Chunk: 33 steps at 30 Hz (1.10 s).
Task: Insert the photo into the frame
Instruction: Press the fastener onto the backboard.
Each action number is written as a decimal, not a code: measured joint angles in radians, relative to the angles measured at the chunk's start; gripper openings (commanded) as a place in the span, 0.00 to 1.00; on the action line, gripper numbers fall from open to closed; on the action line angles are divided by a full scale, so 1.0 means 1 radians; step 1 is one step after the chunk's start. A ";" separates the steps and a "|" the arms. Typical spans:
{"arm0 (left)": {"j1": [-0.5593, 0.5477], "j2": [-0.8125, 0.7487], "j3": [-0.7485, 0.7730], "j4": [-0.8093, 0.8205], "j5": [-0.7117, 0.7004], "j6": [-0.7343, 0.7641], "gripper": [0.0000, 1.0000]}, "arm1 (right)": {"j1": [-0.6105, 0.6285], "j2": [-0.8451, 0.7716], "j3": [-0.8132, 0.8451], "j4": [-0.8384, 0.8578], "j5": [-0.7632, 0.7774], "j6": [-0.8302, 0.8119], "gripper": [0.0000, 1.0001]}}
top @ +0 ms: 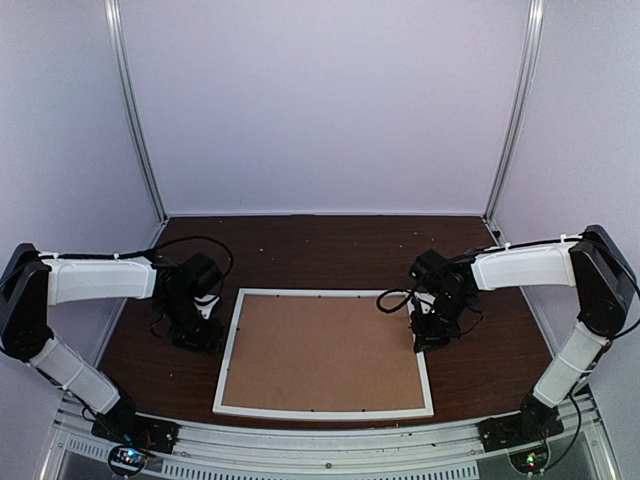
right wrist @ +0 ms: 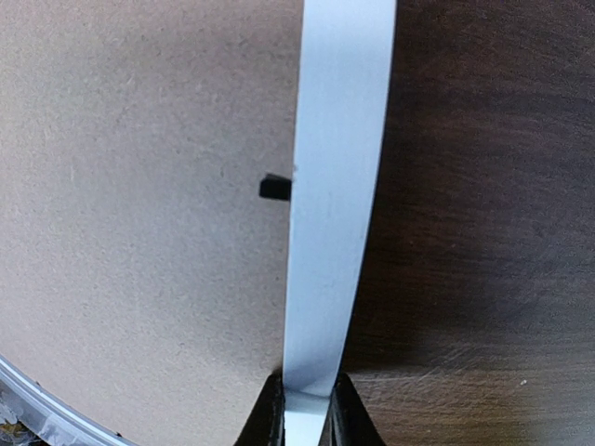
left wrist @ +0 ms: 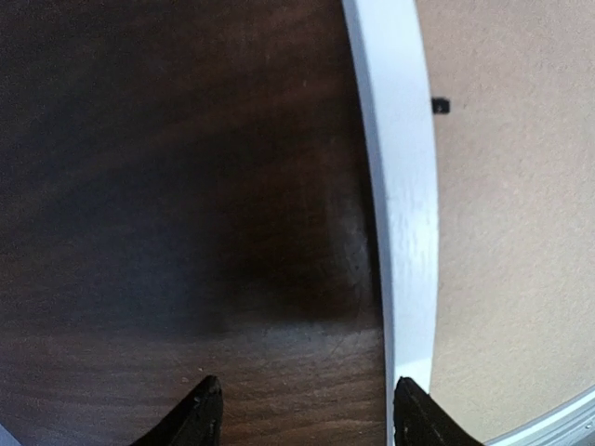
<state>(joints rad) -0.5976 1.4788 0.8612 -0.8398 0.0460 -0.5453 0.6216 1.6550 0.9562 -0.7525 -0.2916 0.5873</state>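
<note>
Right-arm fingertips first, low in the wrist view: the right gripper (right wrist: 307, 409) is pinched tight onto the right rail of the frame (right wrist: 335, 186). Across the way the left gripper (left wrist: 309, 413) stands parted and empty, one finger over the dark table (left wrist: 139, 186), the other right at the left rail. The frame lies flat, back up, between the two arms, with the brown backing board (right wrist: 139, 186) filling it and a small black tab (right wrist: 273, 189) at its edge. No photo on show; whether it sits under the board cannot be told. The smart play, it seems: bring the left jaws onto their rail to match, then move both sides level so the thin frame doesn't twist.
</note>
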 measured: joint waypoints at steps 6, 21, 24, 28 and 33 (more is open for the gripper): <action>-0.002 -0.018 -0.054 0.002 0.027 -0.029 0.64 | 0.000 0.000 0.000 0.000 0.000 0.000 0.03; -0.042 -0.026 -0.079 0.029 0.055 -0.066 0.64 | 0.000 0.000 -0.001 0.001 0.000 0.000 0.03; -0.046 -0.022 -0.084 0.029 0.056 -0.069 0.64 | 0.000 0.000 -0.001 0.001 -0.001 0.000 0.03; -0.050 -0.013 -0.084 0.038 0.065 -0.074 0.64 | 0.000 0.000 -0.002 0.002 -0.001 0.000 0.03; -0.059 -0.007 -0.083 0.046 0.076 -0.079 0.64 | 0.000 0.000 -0.003 0.004 -0.002 0.000 0.03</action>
<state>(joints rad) -0.6563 1.4719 0.7784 -0.7937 0.1219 -0.6239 0.6216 1.6550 0.9527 -0.7486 -0.2932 0.5869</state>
